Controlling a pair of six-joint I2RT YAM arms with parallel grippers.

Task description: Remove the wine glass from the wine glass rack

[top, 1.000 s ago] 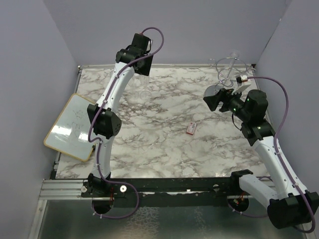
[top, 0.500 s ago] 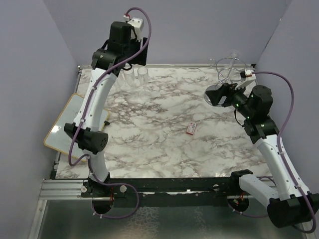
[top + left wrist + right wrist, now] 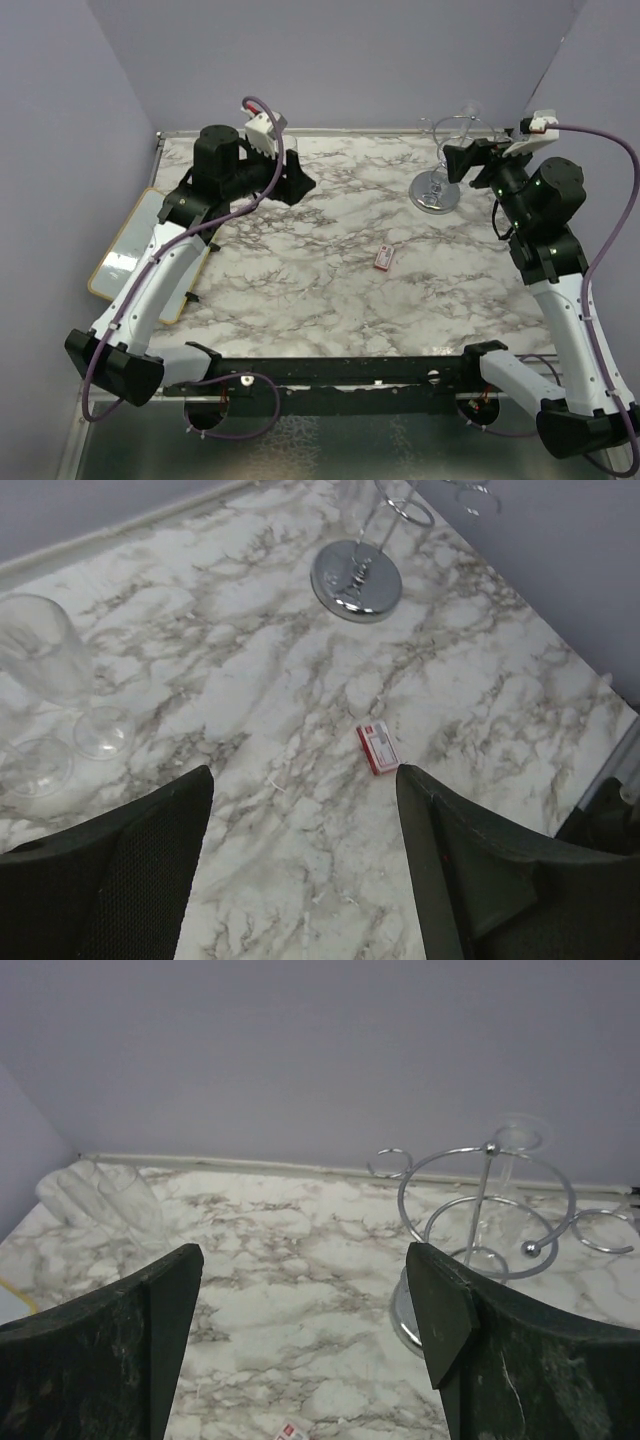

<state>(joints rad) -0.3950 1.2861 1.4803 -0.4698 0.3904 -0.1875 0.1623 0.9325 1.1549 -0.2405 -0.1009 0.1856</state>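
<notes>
The wine glass rack (image 3: 437, 190) stands at the table's back right: a round shiny base, a thin post and a wire ring. In the right wrist view the rack (image 3: 484, 1192) holds a clear wine glass (image 3: 503, 1222) hanging upside down behind the post, its foot (image 3: 521, 1135) on top. My right gripper (image 3: 305, 1255) is open and empty, held in the air just in front of the rack; in the top view it (image 3: 458, 160) is beside the ring. My left gripper (image 3: 302, 775) is open and empty above the back-left table (image 3: 297, 182). The rack base (image 3: 356, 575) shows far ahead of it.
Three clear glasses (image 3: 45, 660) stand at the back left, also in the right wrist view (image 3: 128, 1200). A small red and white box (image 3: 383, 258) lies mid-table. A whiteboard (image 3: 150, 255) lies at the left edge. Walls close in at the back and sides.
My left arm has swung up and away from the back wall, its gripper now higher and facing across the table. My right gripper has risen and moved back toward the rack's ring.
</notes>
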